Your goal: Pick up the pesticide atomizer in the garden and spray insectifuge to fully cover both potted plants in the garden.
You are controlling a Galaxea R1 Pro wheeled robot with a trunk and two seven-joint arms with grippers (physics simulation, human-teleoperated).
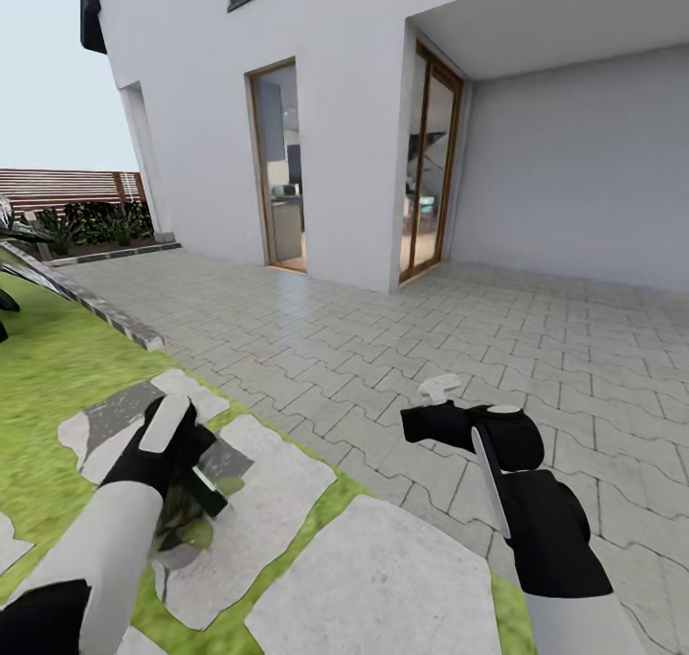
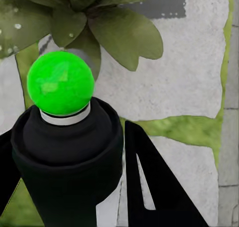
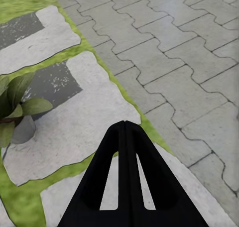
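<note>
White house wall (image 1: 344,109) as landmark, wood-framed glass door (image 1: 277,167) set in it, second glazed door (image 1: 433,171) round its corner under a covered recess, grey interlocking paving (image 1: 383,339) at its foot, slatted fence (image 1: 57,188) and dark shrubs (image 1: 91,222) beyond its far end

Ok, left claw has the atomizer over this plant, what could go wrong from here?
1. The pesticide atomizer in the left claw hangs close over the potted plant; dropping lower could knock its leaves or tip the grey pot.
2. Whitish insectifuge specks show on few leaves, so leaving now may leave it only partly covered.
</note>
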